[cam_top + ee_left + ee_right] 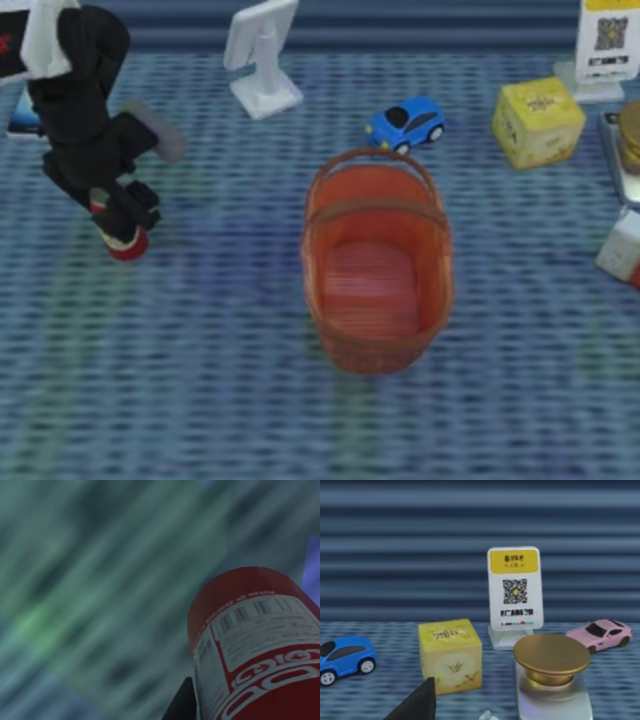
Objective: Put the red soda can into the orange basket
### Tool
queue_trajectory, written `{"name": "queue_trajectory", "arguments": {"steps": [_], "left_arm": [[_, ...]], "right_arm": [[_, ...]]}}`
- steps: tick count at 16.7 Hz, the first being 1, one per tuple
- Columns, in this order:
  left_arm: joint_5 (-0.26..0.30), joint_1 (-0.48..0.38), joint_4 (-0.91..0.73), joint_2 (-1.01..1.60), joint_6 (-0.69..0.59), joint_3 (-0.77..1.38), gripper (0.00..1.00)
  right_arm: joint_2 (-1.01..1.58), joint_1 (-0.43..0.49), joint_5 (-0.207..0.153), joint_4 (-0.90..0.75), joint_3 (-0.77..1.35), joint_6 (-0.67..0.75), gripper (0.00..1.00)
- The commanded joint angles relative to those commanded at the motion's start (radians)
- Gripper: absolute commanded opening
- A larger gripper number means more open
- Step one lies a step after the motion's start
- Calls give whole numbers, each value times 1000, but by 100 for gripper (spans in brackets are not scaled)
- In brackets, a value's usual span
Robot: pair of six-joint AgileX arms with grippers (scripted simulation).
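Observation:
The red soda can (128,242) hangs in my left gripper (124,224) near the table's left side, well left of the orange basket (316,262). The left wrist view shows the red soda can (255,645) close up, label and barcode showing, with one black finger (182,704) pressed against its side. The gripper is shut on the can. The basket stands upright at the table's centre, nothing inside, its thin handle arched across the top. My right arm is out of the top view; only a black part (420,702) of its gripper shows in the right wrist view.
A blue toy car (405,124) sits just behind the basket. A white stand (262,60) is at the back. A yellow box (537,121), a QR sign (607,40), a gold-topped bell (630,140) and a red-and-white box (622,248) crowd the right side. A pink car (600,634) shows too.

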Motion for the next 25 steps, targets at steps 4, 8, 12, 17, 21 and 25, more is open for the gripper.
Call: {"name": "queue_trajectory", "arguments": {"steps": [4,8,12,17,21,25], "left_arm": [[0,0,0,0,0,0,0],[0,1,0,-2,1,-1,0],[87,-17,107,-4,-33,-22,0],[346,-54,471,-16,-159,-95,0],[618,-90,878,-40,-301,-186,0],[893,-127,1286,-83,-447,-291,0]], "right_arm": [[0,0,0,0,0,0,100],[0,0,0,0,0,0,100],[0,0,0,0,0,0,100],[0,0,0,0,0,0,100],[0,0,0,0,0,0,100],[0,0,0,0,0,0,100]]}}
